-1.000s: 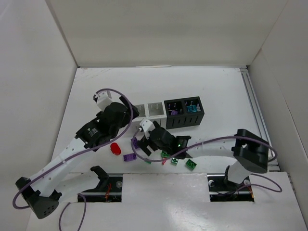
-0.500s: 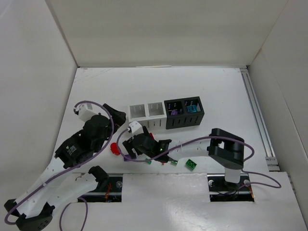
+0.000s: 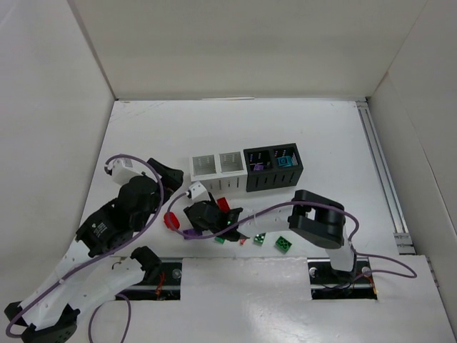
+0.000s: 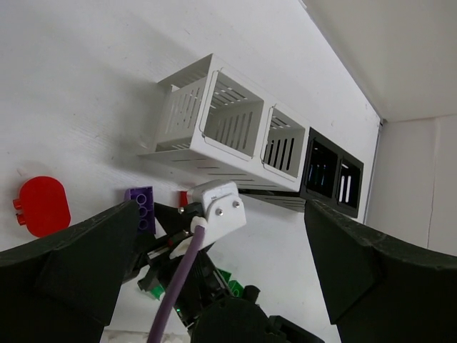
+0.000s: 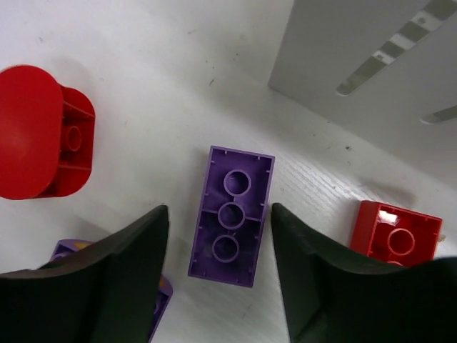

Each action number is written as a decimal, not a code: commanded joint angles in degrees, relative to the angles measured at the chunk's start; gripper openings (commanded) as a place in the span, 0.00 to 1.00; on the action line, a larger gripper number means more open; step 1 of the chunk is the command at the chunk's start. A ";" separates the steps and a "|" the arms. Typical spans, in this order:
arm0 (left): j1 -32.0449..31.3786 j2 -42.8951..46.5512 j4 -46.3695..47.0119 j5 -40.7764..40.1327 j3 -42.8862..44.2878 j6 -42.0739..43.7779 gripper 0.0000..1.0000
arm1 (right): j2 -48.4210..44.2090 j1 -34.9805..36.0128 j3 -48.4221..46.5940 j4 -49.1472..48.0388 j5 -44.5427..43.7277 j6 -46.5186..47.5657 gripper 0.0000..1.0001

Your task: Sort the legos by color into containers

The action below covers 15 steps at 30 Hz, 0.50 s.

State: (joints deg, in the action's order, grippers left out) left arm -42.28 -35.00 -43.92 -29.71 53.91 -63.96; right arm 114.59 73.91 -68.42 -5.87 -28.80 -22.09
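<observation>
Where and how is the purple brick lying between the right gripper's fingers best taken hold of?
Grip the purple brick across its two long side walls, coming straight down from above. It lies flat with its hollow side up, and those parallel walls span its narrow width.

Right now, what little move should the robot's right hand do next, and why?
Probably close the right gripper onto the purple brick. The brick lies upside down right between the fingers, with a gap on each side, so nothing grips it yet.
</observation>
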 commanded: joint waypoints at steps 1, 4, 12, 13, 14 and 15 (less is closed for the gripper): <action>0.01 1.34 -0.29 -0.34 -0.30 -0.55 1.00 | 1.43 0.18 -2.77 1.38 -0.92 -0.94 0.61; 0.01 1.95 -0.29 -0.34 -0.82 -1.07 1.00 | 1.96 0.18 -4.09 2.70 -0.91 -0.94 0.48; 0.01 2.48 -1.34 -0.34 -1.35 -1.07 1.00 | -4.54 0.18 -2.16 4.02 1.10 2.48 0.25; 0.01 2.48 -1.34 -0.34 -1.35 -0.29 1.00 | -5.68 0.18 -2.15 4.02 1.11 3.53 0.25; 0.01 2.48 -1.34 -0.34 -1.35 -0.28 1.00 | -7.95 0.18 -2.15 4.02 1.72 7.02 0.23; 0.01 2.48 -1.34 0.26 -1.35 0.59 1.00 | -9.37 0.18 -1.54 4.02 2.51 8.54 0.23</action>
State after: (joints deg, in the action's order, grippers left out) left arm -42.28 -32.93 -44.84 -29.56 52.95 -64.51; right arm 112.36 73.91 -70.13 -0.51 -27.57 -18.81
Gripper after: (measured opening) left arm 0.997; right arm 0.427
